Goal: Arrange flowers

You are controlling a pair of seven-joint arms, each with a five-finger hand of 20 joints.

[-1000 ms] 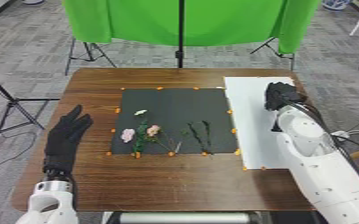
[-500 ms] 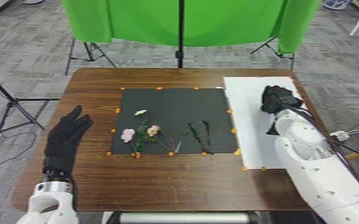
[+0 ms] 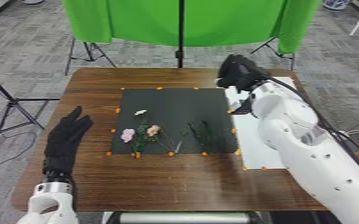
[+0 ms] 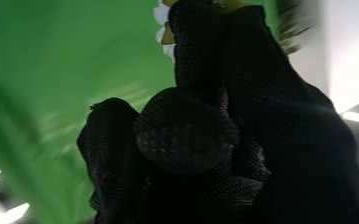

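In the head view my right hand [image 3: 238,73] is above the far right corner of the black mat [image 3: 180,104]. My right hand [image 4: 190,132] shows curled in the right wrist view, its thumb against the fingers; behind the fingertips are white petals of a flower [image 4: 164,31] and some green leaf [image 4: 290,22]. On the mat lie a small white flower [image 3: 141,112], a pink flower [image 3: 127,135], a paler pink one [image 3: 153,130], green foliage [image 3: 140,143] and dark stems [image 3: 206,134]. My left hand [image 3: 63,137] rests open left of the mat, fingers straight.
A white sheet [image 3: 258,150] lies right of the mat on the brown table [image 3: 193,182]. Orange markers line the mat's edges. Beyond the table's far edge stand a green backdrop [image 3: 140,22] and a black pole [image 3: 180,55].
My right hand has moved from over the white sheet leftward and away from me, toward the mat's far right corner. The left hand and the flowers on the mat have kept still.
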